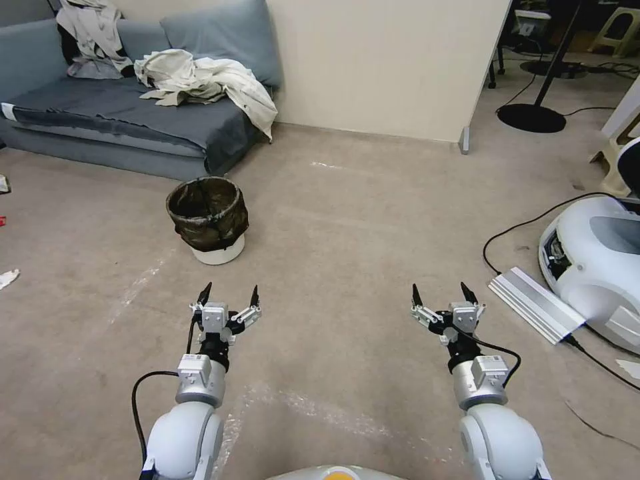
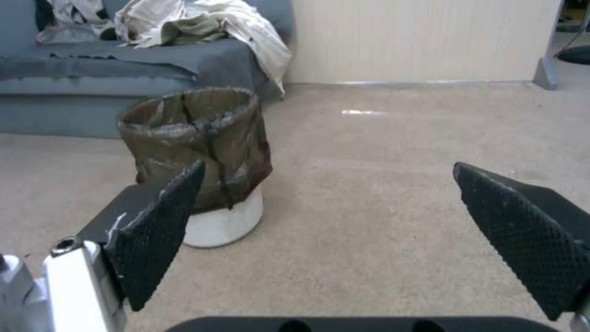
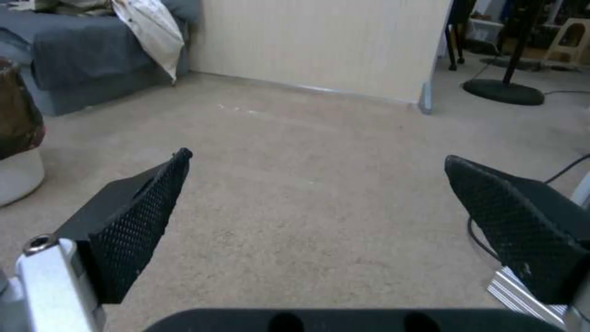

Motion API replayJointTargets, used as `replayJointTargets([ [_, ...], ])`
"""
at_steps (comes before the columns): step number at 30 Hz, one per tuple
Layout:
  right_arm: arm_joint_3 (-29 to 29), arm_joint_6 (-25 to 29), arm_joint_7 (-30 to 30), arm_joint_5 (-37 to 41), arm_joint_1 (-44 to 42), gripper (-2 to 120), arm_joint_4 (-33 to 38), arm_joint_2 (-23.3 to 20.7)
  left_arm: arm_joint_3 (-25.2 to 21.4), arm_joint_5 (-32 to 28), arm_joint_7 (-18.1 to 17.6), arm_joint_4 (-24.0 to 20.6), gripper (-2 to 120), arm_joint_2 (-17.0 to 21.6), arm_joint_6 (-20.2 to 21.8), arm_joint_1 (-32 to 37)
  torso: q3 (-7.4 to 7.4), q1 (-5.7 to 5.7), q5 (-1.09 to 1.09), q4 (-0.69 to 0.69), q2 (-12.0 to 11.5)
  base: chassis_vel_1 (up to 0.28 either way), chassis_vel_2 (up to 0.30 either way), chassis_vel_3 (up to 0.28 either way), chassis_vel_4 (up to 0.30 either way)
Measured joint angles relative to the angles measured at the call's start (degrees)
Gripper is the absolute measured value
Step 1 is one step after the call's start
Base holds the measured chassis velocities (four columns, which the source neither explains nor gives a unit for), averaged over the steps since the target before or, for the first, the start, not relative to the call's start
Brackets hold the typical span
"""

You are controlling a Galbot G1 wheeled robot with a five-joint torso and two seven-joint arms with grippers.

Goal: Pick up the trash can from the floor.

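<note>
- Head view: the trash can (image 1: 208,220) stands upright on the floor (image 1: 347,220), left of centre, near the front of a grey sofa (image 1: 120,110) heaped with pale clothes (image 1: 207,80). The left gripper (image 1: 229,296) hangs just short of the can with its fingers spread wide. The right gripper (image 1: 444,295) hovers well to the right, fingers also spread, holding nothing.
- Head view, right side: a black cable (image 1: 527,230) and a ribbed white panel (image 1: 537,303) lie near the right arm; a wide sweep could catch them.
- Left wrist view: the trash can (image 2: 197,157) sits ahead and off to one side of the gap between the fingers (image 2: 160,230), not centred. Its dark bag (image 2: 184,124) is crinkled and loose over the rim, with the white base bare below.
- Right wrist view: an edge of the trash can (image 3: 18,152) shows far off to the side; bare carpet lies between the fingers (image 3: 135,226).
- Risk, as I judge it: closing on the slack bag alone could pull the liner free, and an off-centre approach could nudge the light can over.
</note>
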Motion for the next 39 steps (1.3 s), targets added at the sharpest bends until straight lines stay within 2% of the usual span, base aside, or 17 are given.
replayJointTargets([
  [14,0.00,-0.15,0.00,0.01,-0.11,100,0.21,0.00,0.02,-0.12,-0.01,-0.39,100,-0.14,0.16,0.06,0.00,0.00,0.00,0.00,0.00,0.000,0.000,0.000,0.000],
  [17,-0.45,-3.32,0.40,0.53,-2.28,100,5.91,-0.04,1.80,-3.22,-0.34,-6.41,100,-3.11,3.85,1.05,0.00,0.00,0.00,0.00,0.00,0.000,0.000,0.000,0.000],
  [18,-0.45,-3.32,0.40,0.53,-2.28,100,5.91,-0.04,1.80,-3.22,-0.34,-6.41,100,-3.11,3.85,1.05,0.00,0.00,0.00,0.00,0.00,0.000,0.000,0.000,0.000],
  [20,-0.98,-6.56,1.00,1.12,-4.50,100,11.54,-0.10,3.29,-5.85,-0.63,-11.51,100,-5.71,6.98,1.89,0.00,0.00,0.01,-0.01,0.00,0.000,0.000,0.000,0.000],
  [22,-1.17,-6.28,1.31,1.63,-4.85,100,12.71,-0.23,3.30,-6.11,-1.32,-12.49,100,-6.03,7.31,2.23,0.00,0.00,-0.02,-0.04,0.00,0.000,0.000,0.000,0.000],
  [23,-1.22,-5.48,1.62,2.03,-4.85,100,13.02,-0.52,2.92,-6.10,-2.10,-13.11,100,-6.08,7.31,2.67,0.00,0.00,-0.01,0.01,0.00,0.000,0.000,0.000,0.000],
  [24,-1.26,-4.50,1.75,2.57,-4.84,100,13.09,-0.81,2.47,-5.92,-2.60,-13.44,100,-5.99,7.19,2.99,0.00,0.00,0.04,0.00,0.00,0.000,0.000,0.000,0.000],
  [26,-1.22,-1.41,2.08,4.00,-4.70,100,12.80,-1.63,1.40,-5.28,-3.25,-13.53,100,-5.33,6.61,3.54,0.00,0.00,-0.01,0.01,0.00,0.000,0.000,0.000,0.000],
  [31,-0.87,2.41,2.04,5.27,-4.69,100,11.54,-2.64,-0.09,-5.27,-3.38,-13.53,100,-4.23,5.48,4.54,0.00,0.00,0.00,0.00,0.00,0.000,0.000,0.000,0.000],
  [39,-0.59,5.25,1.62,6.24,-4.73,100,10.31,-3.78,-1.45,-6.30,-2.65,-14.05,100,-3.84,4.93,5.41,0.00,0.00,0.00,0.00,0.00,0.000,0.000,0.000,0.000],
])
